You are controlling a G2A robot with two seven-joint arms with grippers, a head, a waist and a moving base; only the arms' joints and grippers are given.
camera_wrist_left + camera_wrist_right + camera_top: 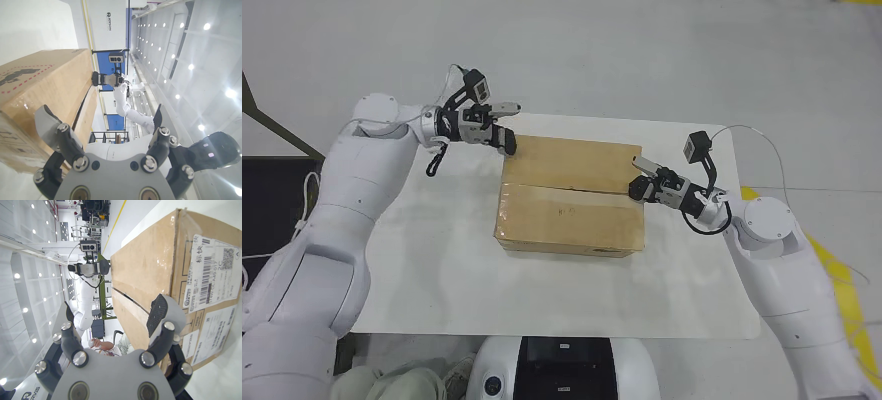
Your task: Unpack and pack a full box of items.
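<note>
A closed brown cardboard box (572,195) lies in the middle of the white table (432,270), its two top flaps meeting at a narrow seam. My left gripper (508,124) is open at the box's far left corner. In the left wrist view, the gripper (102,121) has one finger (47,121) against the box (47,75) and the other in the air. My right gripper (640,175) is open at the box's right end, level with the seam. In the right wrist view, the gripper (113,313) has one pad (157,311) in front of the labelled end of the box (143,262).
The table has bare room in front of the box and to its left. Paper shipping labels (211,272) cover the box's right end. A red dashed print (28,75) marks its far side. Beyond the table is open grey floor (642,60).
</note>
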